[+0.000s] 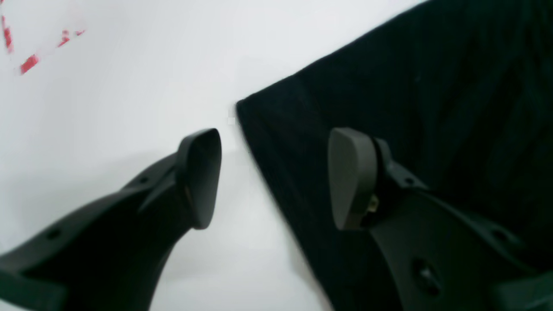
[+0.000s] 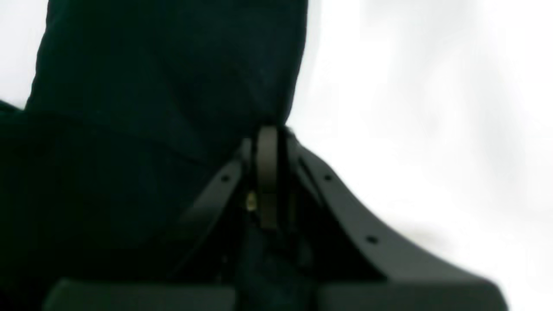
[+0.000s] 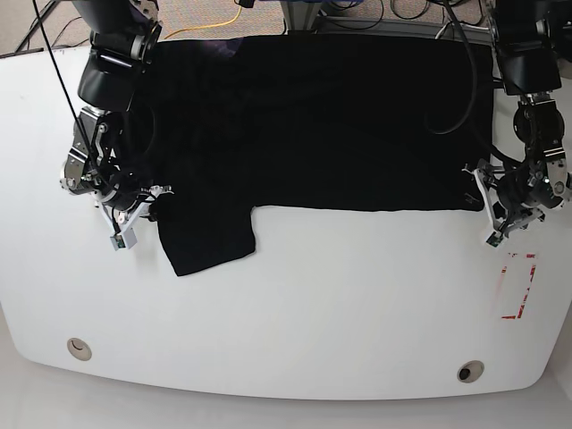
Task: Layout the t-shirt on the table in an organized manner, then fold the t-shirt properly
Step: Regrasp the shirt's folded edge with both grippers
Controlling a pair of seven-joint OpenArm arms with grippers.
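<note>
The black t-shirt [image 3: 322,125] lies spread across the far half of the white table [image 3: 340,304], with one sleeve [image 3: 210,241] hanging toward the front at the left. In the base view my right gripper [image 3: 154,198] is at that sleeve's outer edge. The right wrist view shows it [image 2: 268,134] shut, with the black cloth [image 2: 151,86] pinched between its fingertips. My left gripper [image 1: 276,177] is open astride the shirt's corner [image 1: 246,108]. One finger [image 1: 201,177] is over bare table and the other finger [image 1: 352,177] over cloth [image 1: 432,108]. In the base view it [image 3: 475,192] sits at the shirt's near right corner.
A red tape rectangle [image 3: 518,286] marks the table just in front of my left gripper, also seen in the left wrist view as red tape [image 1: 30,62]. Two small round holes [image 3: 79,347] [image 3: 470,369] sit near the front edge. Cables hang behind the table.
</note>
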